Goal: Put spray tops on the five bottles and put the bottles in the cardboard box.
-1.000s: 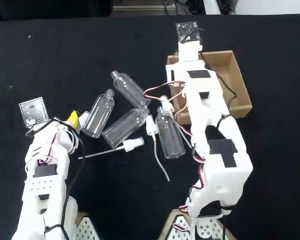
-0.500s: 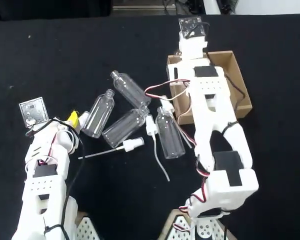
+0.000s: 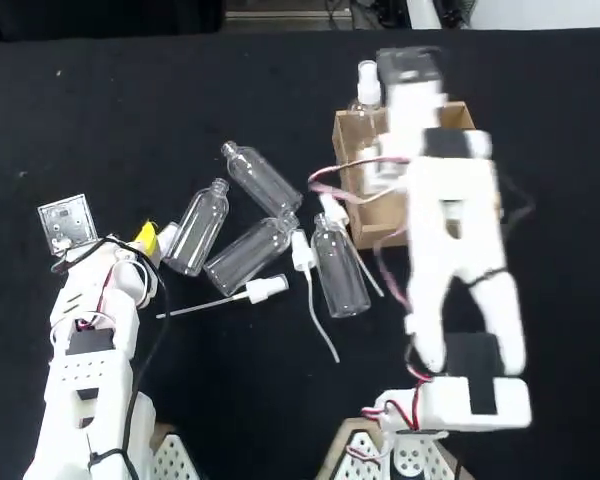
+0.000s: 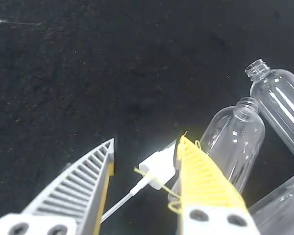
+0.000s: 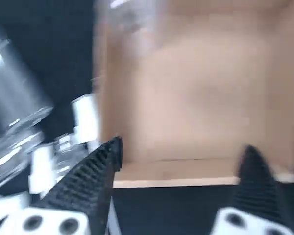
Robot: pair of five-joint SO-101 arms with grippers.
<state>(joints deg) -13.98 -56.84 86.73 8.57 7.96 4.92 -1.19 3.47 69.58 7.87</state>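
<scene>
Hovering over cardboard box (image 5: pixel 196 93), right end effector (image 5: pixel 181 146) gapes empty; left end effector (image 4: pixel 146 141) open, straddling spray top (image 4: pixel 159 166).

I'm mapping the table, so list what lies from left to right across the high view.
From the left: left gripper → open-necked bottle beside it → bottle nearest the box → cardboard box.
</scene>
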